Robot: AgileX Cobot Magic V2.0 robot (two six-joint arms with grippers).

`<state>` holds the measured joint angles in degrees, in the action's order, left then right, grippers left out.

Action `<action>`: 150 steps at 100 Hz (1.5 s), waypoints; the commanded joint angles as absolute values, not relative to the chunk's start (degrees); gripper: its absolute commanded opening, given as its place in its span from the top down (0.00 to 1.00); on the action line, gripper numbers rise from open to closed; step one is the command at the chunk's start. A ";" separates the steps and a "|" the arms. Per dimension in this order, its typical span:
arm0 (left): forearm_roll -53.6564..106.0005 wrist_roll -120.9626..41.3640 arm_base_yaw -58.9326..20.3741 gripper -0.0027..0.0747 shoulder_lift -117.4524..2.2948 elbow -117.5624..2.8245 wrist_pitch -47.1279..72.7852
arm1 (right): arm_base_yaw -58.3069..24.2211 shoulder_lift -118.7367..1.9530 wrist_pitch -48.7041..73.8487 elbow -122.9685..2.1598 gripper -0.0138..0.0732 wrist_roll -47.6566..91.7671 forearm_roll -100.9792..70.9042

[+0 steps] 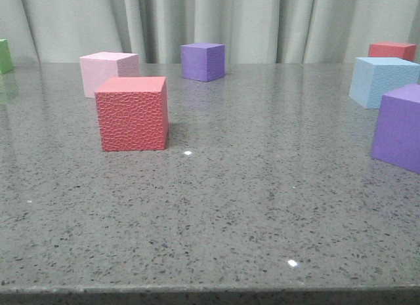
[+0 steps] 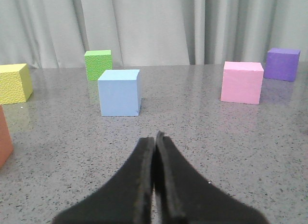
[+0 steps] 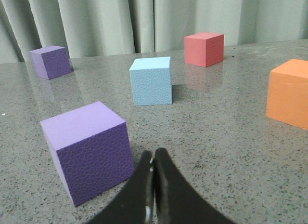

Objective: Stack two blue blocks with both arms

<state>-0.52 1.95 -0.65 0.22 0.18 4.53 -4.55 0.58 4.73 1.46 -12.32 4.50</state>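
Observation:
One light blue block [image 1: 383,81] stands at the far right in the front view, and it also shows in the right wrist view [image 3: 151,81], ahead of my right gripper [image 3: 153,156]. A second light blue block [image 2: 119,92] shows in the left wrist view, ahead of my left gripper [image 2: 154,138] and slightly to one side. Both grippers are shut and empty, low over the grey speckled table [image 1: 249,200], well short of the blocks. Neither arm shows in the front view.
In the front view stand a red cube [image 1: 132,113], a pink cube [image 1: 107,72], a purple cube [image 1: 203,61], a larger-looking purple cube [image 1: 400,126] at the right edge, a red cube [image 1: 392,51] and a green cube [image 1: 5,55]. A purple cube [image 3: 89,151] sits close beside the right gripper.

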 commanded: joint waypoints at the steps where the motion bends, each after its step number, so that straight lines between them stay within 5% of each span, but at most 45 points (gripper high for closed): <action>1: 0.00 2.26 -0.55 0.99 2.12 0.44 -0.46 | -4.15 1.77 0.59 0.39 0.97 -11.94 4.63; 92: 0.00 2.26 -0.55 0.99 2.01 -0.56 -3.32 | -4.15 1.52 -2.10 0.22 0.97 -11.94 5.34; 150: -1.69 2.26 -0.55 0.99 -22.21 -33.84 14.76 | -4.35 -17.77 17.89 -26.11 0.96 -11.94 5.38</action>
